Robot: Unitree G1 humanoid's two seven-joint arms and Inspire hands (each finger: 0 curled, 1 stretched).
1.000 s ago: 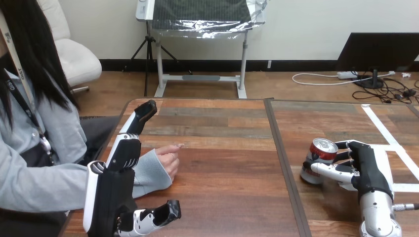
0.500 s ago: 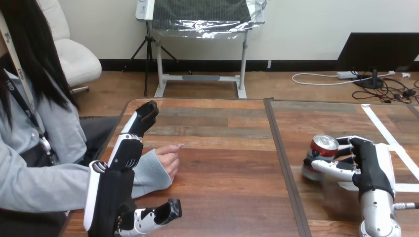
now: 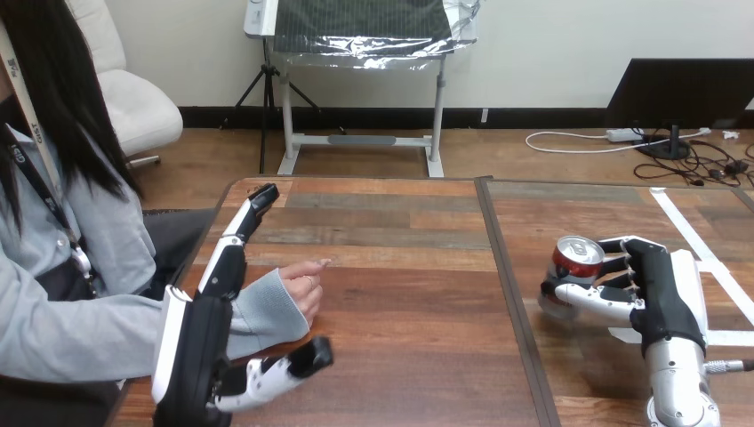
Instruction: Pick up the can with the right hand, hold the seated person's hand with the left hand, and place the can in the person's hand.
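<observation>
A red and silver can [image 3: 570, 271] hangs just above the table at the right, upright, with my right hand [image 3: 653, 298] shut on it, fingers and thumb curled round its side. At the left, the person's hand [image 3: 305, 286] rests on the wooden table [image 3: 400, 267] with its fingers pointing right. My left hand [image 3: 209, 334] is open over the person's sleeved wrist, fingers and thumb spread. I cannot tell whether it touches the wrist.
A dark seam [image 3: 511, 294] runs down the table between the two hands. White tape lines [image 3: 702, 253] cross the table at the far right, beside my right hand.
My right hand has lifted the can slightly off the table and moved it a little away. My left thumb has come up closer to the person's wrist.
</observation>
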